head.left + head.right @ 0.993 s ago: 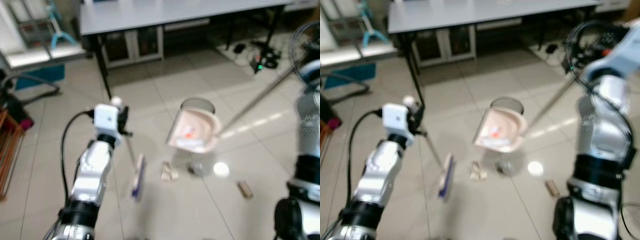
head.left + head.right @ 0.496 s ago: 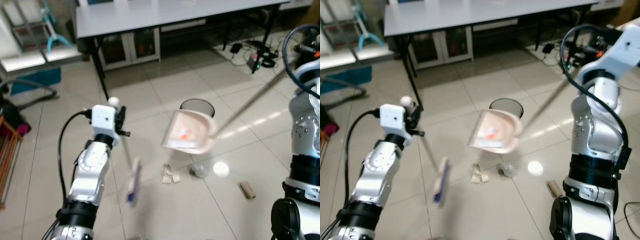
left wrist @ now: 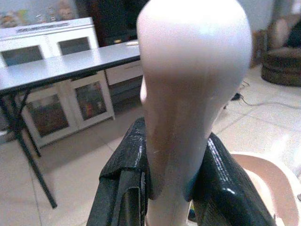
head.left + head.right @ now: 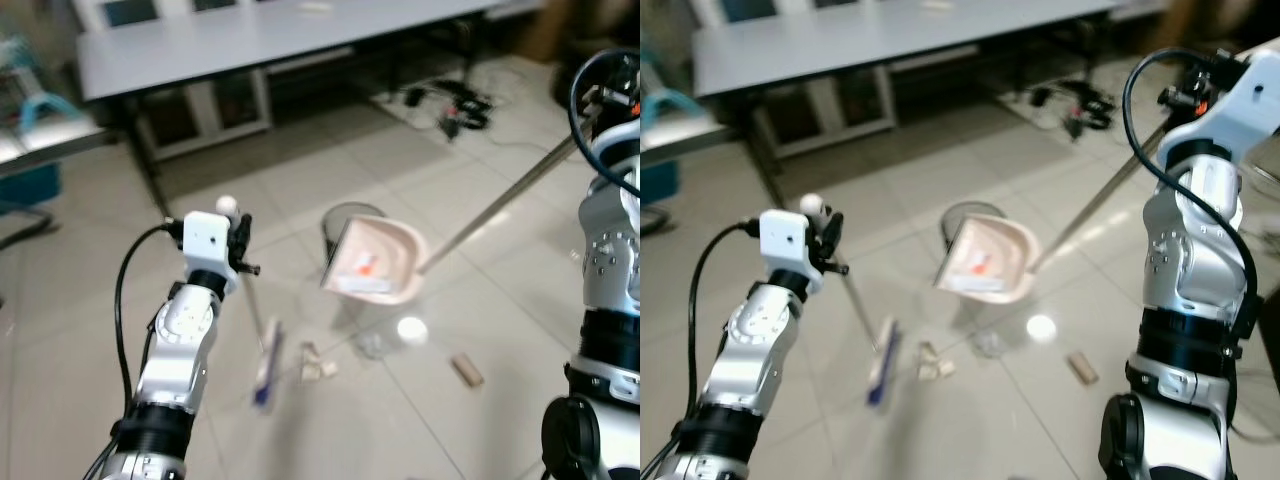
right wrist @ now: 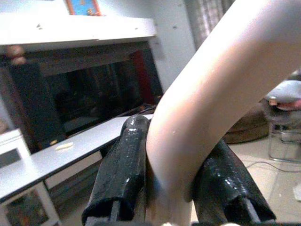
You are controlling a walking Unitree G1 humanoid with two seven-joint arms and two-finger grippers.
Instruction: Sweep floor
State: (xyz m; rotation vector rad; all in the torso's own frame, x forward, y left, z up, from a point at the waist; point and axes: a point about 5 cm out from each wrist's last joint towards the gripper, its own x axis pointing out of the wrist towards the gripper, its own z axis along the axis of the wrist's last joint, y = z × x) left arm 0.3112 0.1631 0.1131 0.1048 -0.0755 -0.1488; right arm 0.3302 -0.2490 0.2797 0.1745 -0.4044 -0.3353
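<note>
Blurred blue-edged broom (image 4: 266,362) clenched in left hand (image 4: 238,236); pink dustpan (image 4: 375,262) in right hand (image 5: 171,188).

Even, bright indoor light fills the room. A round glare spot (image 4: 411,328) shines on the glossy floor (image 4: 500,260), with pale streaks nearby. Both head views are softly motion-blurred, worst at the broom head (image 4: 266,365). The wrist views blur up close.
</note>
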